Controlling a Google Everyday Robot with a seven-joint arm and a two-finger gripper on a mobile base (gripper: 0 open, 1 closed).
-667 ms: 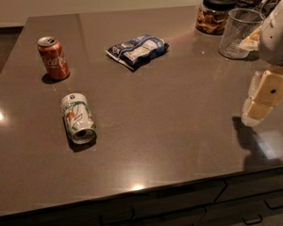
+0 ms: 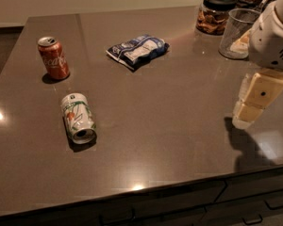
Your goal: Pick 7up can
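Only the gripper (image 2: 245, 113) is shifting since a moment ago, and barely: it is edging a touch to the left above the right side of the dark table (image 2: 170, 140). Everything else is staying where it was. The gripper is hanging tip-down well above the surface and throwing a shadow beside itself. From where I am standing I cannot tell whether it is open or closed, but it is not gripping the can.

The 7up can (image 2: 78, 117) is lying on its side near the left of the table, well apart from the gripper, with one silver end pointing toward the near edge. Behind it the red cola can (image 2: 53, 58) is standing upright. A blue and white snack bag (image 2: 137, 51) is lying flat toward the middle back. At the far right corner a clear glass (image 2: 236, 34) is standing just beside a black-lidded jar (image 2: 214, 13).
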